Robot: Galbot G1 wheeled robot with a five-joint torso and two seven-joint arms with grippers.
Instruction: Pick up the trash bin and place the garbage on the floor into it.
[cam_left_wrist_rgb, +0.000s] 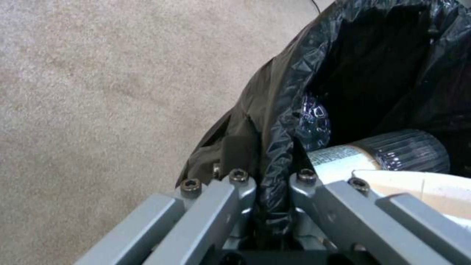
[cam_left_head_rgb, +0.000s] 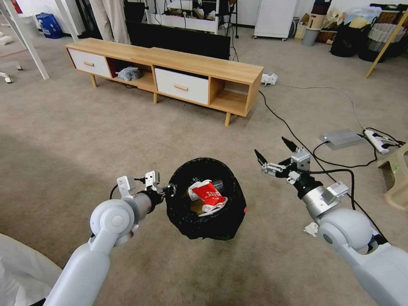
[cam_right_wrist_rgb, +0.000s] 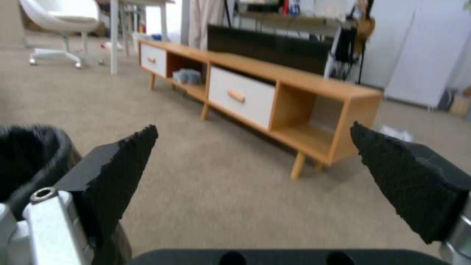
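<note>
Most of it looked done: left tool (cam_left_head_rgb: 169,190) clamped on the trash bin (cam_left_head_rgb: 204,231) rim, wrapper (cam_left_head_rgb: 208,194) and bottle (cam_left_wrist_rgb: 378,154) already inside, right tool (cam_left_head_rgb: 276,156) hanging spread apart and empty, one white paper wad (cam_left_head_rgb: 311,229) left on the floor (cam_left_head_rgb: 85,140).

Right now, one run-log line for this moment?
left gripper: shut on trash bin rim, bin held | right gripper: open, empty | white paper wad: on floor
</note>
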